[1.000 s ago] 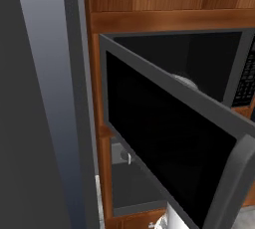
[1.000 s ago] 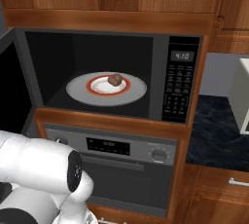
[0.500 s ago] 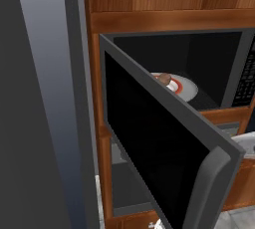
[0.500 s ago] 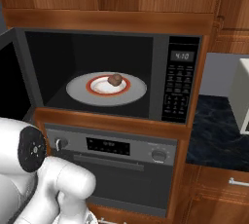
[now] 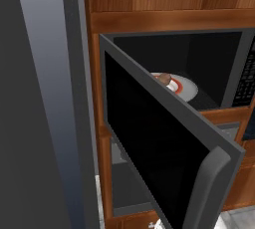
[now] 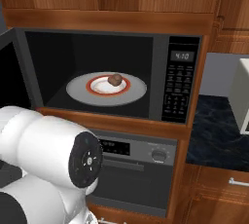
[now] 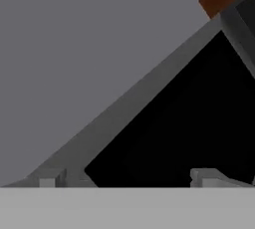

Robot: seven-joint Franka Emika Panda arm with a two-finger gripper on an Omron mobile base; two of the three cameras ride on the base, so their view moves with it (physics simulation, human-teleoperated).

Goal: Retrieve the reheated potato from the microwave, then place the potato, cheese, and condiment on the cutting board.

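A: What is considered the largest hazard here?

B: The microwave (image 6: 112, 79), or rather its door (image 5: 164, 158). It is swung wide open and juts well out from the cabinet front, with the black glass panel seen at an angle in the left base view. A reach toward the cavity could be blocked by it, and the arm (image 6: 48, 155), which sits low and to the left in the right base view, could be knocked against the door edge if it were swung across carelessly.

A: And next in size?

B: The round glass tray (image 6: 106, 89) and the red-rimmed plate (image 6: 104, 85) resting on it. If the plate were caught by a finger on entry, it could be pushed back or tipped.

A: Where is the potato?

B: The potato (image 6: 115, 79) is seen on the plate, inside the cavity, slightly right of the plate's centre. Being small and rounded, it is judged likely to roll if it is nudged off-centre rather than pinched squarely.

A: How are the jaws set?

B: In the hand view the gripper (image 7: 132, 177) is seen with its two fingertips (image 7: 50, 177) spread well apart, nothing between them, pointed at the door's glass rather than at the potato. A grasp from this pose would be missed entirely.
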